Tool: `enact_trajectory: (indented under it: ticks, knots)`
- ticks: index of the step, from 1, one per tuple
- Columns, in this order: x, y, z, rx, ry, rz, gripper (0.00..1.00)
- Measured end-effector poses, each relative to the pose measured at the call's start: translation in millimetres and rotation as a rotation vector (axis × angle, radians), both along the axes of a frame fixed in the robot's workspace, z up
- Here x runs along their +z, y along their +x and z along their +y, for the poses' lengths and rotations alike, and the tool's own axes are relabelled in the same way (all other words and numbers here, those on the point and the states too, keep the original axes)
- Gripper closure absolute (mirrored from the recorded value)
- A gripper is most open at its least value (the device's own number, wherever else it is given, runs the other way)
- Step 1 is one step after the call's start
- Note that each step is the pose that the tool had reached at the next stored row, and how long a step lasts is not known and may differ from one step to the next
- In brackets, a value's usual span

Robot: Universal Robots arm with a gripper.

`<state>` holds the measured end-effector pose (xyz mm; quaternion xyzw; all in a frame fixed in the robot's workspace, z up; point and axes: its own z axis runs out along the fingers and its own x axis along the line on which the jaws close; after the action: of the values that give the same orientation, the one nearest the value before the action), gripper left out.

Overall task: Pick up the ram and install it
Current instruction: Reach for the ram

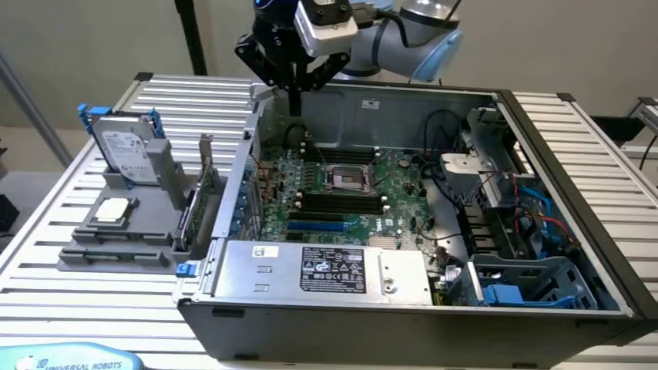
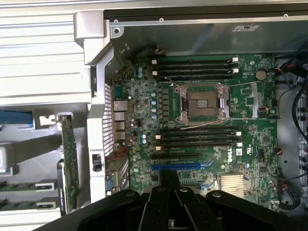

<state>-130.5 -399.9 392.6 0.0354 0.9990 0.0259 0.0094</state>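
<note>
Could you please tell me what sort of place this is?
Probably a robotics lab workbench for computer assembly: an open grey metal computer case with a green motherboard sits on a slatted aluminium table.

I see the case (image 1: pixel 340 324) as matt grey sheet metal, sitting on a ribbed, satin-finished metal surface (image 1: pixel 586 146). The motherboard (image 2: pixel 144 159) is green board with a slight sheen, its slots (image 2: pixel 197 137) black plastic. My gripper (image 1: pixel 295 104) looks matt black.
</note>
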Motion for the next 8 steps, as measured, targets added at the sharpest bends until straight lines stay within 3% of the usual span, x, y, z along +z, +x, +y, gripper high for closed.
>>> enact_trajectory:
  ticks: [8]
  knots:
    - [-0.3, -34.7, -4.2, 0.0, 0.0, 0.0051, 0.89]
